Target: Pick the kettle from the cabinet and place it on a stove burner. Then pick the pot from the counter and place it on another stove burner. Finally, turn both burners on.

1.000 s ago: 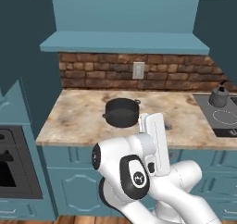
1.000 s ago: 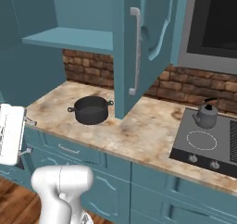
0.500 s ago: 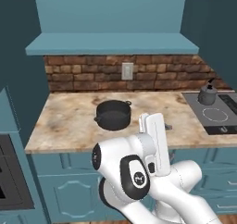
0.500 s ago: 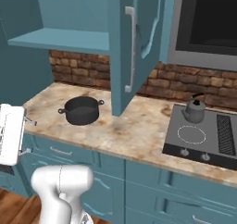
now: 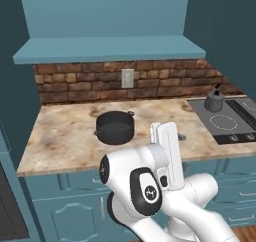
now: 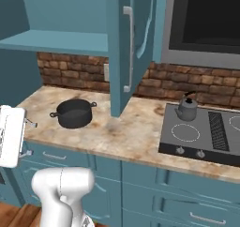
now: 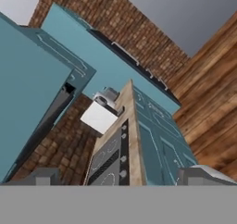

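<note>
One burner already carries the kettle (image 6: 187,109); with its pincer (image 7: 118,174) wide, the arm should descend squarely over the pot (image 5: 115,127) on the worktop (image 5: 60,136), gripping one rim.

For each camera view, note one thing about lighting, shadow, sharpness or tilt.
Left base view: even, flat light, the pot sharp-edged. Right base view: a faint soft shadow on the counter below the open cabinet door. Hand view: strongly rolled, the stove running up the picture, edges soft.
</note>
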